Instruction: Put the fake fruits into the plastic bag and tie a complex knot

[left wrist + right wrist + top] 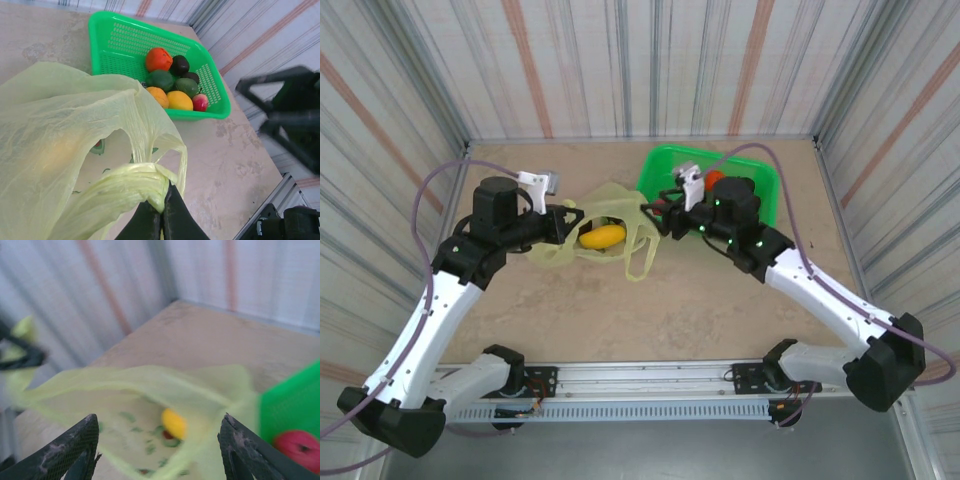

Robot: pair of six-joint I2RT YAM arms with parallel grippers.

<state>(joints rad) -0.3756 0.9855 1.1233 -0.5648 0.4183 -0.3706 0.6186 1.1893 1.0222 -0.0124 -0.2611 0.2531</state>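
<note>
The yellow-green plastic bag (pixel 590 235) lies at the table's middle with its mouth held open. My left gripper (pixel 567 220) is shut on a bunched handle strip (pixel 135 182) of the bag. A yellow mango (pixel 602 236) lies inside the bag (pixel 150 390), where the mango (pixel 174 423) shows through the mouth. My right gripper (pixel 657 215) is open with nothing between its fingers, hovering at the bag's right edge beside the basket. Several fake fruits (pixel 172 82) sit in the green basket (pixel 115 45): an orange, a yellow one, a red apple, green avocados and dark mangosteens.
The bright green basket (pixel 760 180) stands at the back right, partly behind my right arm. Striped walls close in the table on three sides. Bare tabletop (pixel 670 310) stretches in front of the bag.
</note>
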